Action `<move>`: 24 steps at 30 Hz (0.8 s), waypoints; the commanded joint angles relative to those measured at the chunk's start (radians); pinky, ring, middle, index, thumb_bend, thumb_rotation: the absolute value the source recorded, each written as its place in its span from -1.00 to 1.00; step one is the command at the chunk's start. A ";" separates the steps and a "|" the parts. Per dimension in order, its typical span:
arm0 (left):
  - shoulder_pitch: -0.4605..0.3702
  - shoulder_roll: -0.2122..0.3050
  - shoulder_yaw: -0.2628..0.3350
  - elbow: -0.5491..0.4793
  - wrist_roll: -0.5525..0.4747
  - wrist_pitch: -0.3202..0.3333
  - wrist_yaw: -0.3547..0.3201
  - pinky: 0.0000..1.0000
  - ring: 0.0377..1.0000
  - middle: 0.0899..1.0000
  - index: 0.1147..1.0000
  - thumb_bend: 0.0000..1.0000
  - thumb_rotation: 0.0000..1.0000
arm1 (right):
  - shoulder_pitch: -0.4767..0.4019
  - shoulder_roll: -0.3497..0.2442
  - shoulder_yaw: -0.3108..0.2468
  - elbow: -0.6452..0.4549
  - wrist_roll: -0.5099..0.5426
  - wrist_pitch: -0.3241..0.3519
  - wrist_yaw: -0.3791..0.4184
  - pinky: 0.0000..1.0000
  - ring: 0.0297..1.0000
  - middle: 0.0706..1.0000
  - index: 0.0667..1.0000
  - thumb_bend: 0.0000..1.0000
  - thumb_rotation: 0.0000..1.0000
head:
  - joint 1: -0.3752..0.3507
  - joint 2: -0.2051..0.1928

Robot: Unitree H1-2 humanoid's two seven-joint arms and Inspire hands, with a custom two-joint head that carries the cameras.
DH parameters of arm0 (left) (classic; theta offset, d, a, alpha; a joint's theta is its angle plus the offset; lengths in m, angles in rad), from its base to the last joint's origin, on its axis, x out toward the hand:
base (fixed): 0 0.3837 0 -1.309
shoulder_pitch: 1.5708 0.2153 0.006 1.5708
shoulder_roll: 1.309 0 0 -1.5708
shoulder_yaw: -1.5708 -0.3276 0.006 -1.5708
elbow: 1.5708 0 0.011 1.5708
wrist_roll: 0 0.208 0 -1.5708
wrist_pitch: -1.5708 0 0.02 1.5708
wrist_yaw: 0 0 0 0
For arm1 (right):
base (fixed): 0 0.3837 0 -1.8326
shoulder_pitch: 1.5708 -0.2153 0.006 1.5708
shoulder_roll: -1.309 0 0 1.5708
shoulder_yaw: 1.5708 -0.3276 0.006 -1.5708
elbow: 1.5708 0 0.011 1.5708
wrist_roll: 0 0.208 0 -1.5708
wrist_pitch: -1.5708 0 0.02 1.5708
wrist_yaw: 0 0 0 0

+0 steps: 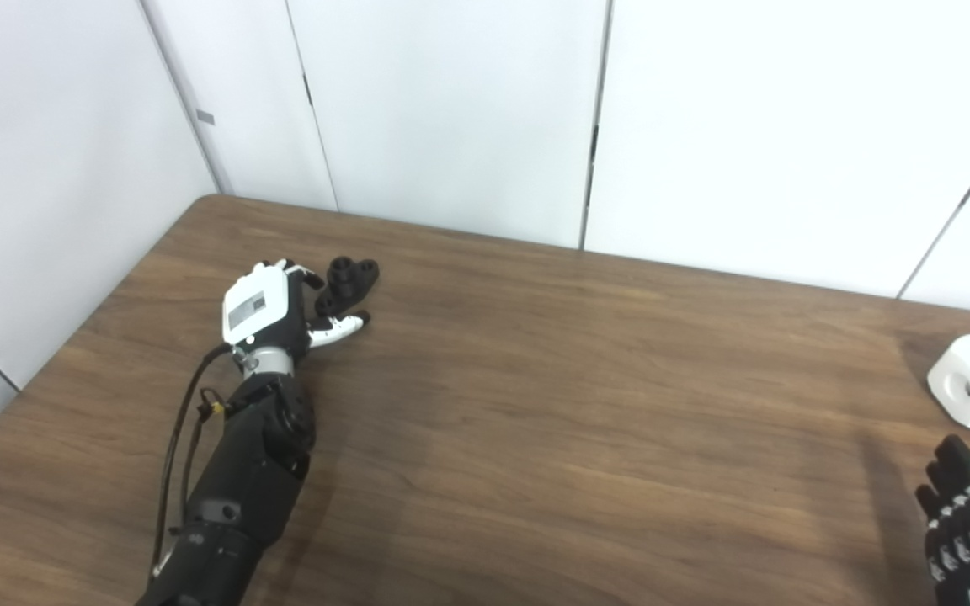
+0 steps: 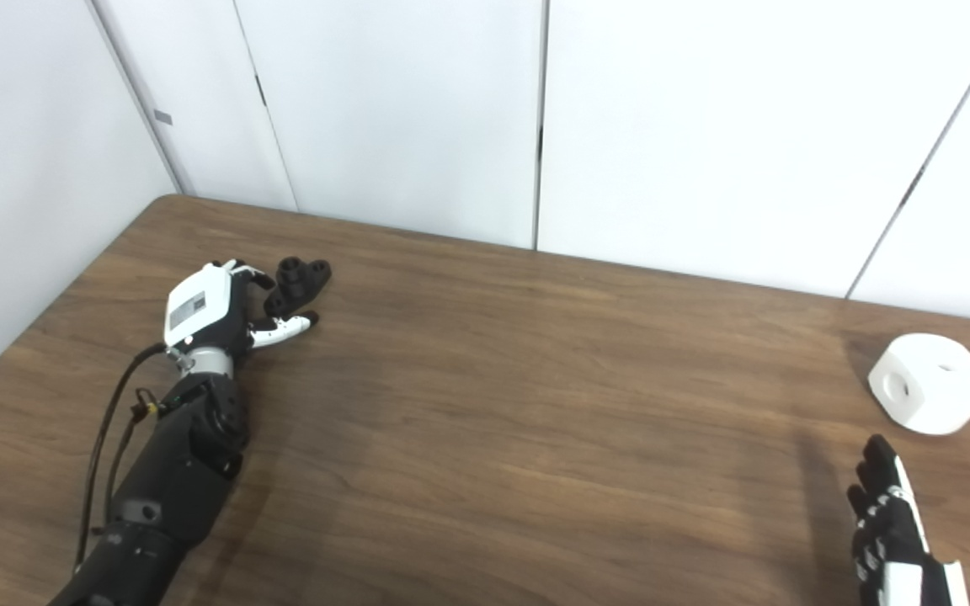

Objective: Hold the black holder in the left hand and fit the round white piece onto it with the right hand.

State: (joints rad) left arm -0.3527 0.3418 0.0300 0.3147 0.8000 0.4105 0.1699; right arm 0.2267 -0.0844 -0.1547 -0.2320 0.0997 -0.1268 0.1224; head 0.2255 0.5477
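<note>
The black holder (image 1: pixel 351 279) lies on the wooden table (image 1: pixel 578 404) at the far left. My left hand (image 1: pixel 270 307) rests beside it. Its fingers reach along the holder's far side and its black-tipped thumb along the near side. The fingers are apart and not closed on it. The round white piece (image 2: pixel 930 383), with holes in its faces, sits on the table at the far right. My right hand (image 2: pixel 893 522) is at the bottom right corner, a short way nearer than the white piece. Its fingers are stretched out and hold nothing.
White wall panels (image 1: pixel 451 109) stand right behind the table's far edge. The table's left edge runs diagonally close to my left arm (image 1: pixel 232 488). Bare wood lies between the two hands.
</note>
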 commanded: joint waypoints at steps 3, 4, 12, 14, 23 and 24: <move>-0.078 0.069 -0.020 -0.038 0.015 -0.033 0.052 1.00 0.98 0.85 0.34 0.59 -0.31 | 0.352 0.062 0.038 -0.095 0.017 -0.060 0.003 1.00 1.00 0.99 0.94 0.29 1.00 | -0.002 0.000; -0.078 0.071 -0.022 -0.037 0.017 -0.030 0.051 1.00 0.97 0.85 0.34 0.59 -0.31 | 0.353 0.063 0.038 -0.099 0.017 -0.058 0.003 1.00 1.00 0.99 0.95 0.29 1.00 | -0.004 0.002; -0.081 0.085 -0.038 -0.024 0.025 -0.013 0.042 1.00 0.96 0.83 0.32 0.60 -0.25 | 0.358 0.064 0.038 -0.109 0.011 -0.048 -0.001 1.00 1.00 0.99 0.95 0.31 1.00 | -0.006 0.006; -0.080 0.088 -0.040 -0.023 0.023 -0.013 0.042 1.00 0.95 0.82 0.31 0.60 -0.26 | 0.359 0.067 0.039 -0.111 0.014 -0.049 -0.002 1.00 1.00 1.00 0.96 0.31 1.00 | -0.007 0.006; -0.084 0.096 -0.048 -0.003 0.004 -0.033 0.058 0.97 0.89 0.73 0.20 0.58 -0.41 | 0.359 0.066 0.041 -0.106 0.019 -0.069 0.003 1.00 1.00 0.99 0.96 0.30 1.00 | -0.007 0.010; -0.085 0.098 -0.049 0.002 0.002 -0.039 0.061 0.95 0.87 0.69 0.16 0.57 -0.45 | 0.359 0.067 0.041 -0.109 0.017 -0.065 0.001 1.00 1.00 0.99 0.96 0.30 1.00 | -0.009 0.010</move>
State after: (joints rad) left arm -0.3528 0.3557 -0.0077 0.3155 0.7844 0.4126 0.1862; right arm 0.2267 -0.0840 -0.1519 -0.2350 0.0983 -0.1258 0.1219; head 0.2163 0.5568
